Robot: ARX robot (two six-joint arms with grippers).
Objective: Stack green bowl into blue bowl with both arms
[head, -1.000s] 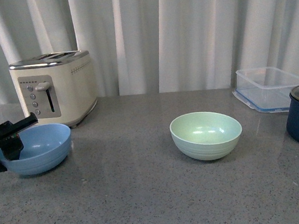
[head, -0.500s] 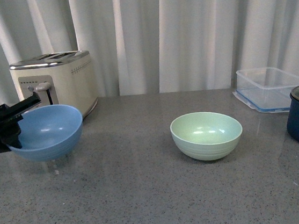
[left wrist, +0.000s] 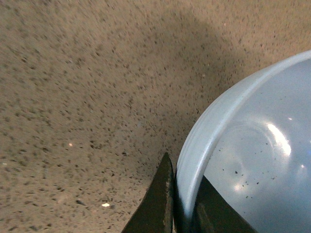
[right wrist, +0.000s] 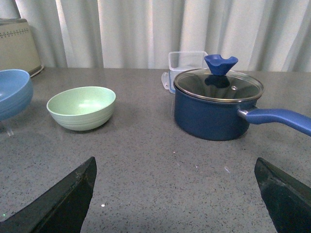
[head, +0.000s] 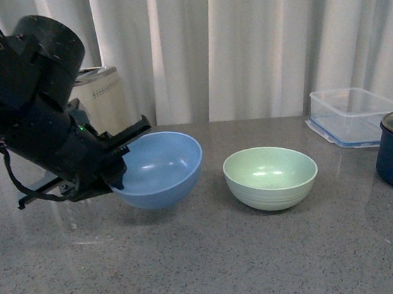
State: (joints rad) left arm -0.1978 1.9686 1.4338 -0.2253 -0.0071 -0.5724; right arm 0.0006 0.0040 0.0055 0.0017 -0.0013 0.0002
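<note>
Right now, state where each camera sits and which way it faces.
Front view: on the body, facing forward across the grey countertop; the left arm shows, its left hand clamping the light sky-blue round bowl by its rim.
Left wrist view: on the left wrist, looking down past both fingers at that bowl's rim and the countertop.
Right wrist view: low over the countertop, facing the pale mint-green round bowl and dark navy lidded pot; the open right hand frames it.
Shared: front and right wrist views both show both bowls.
</note>
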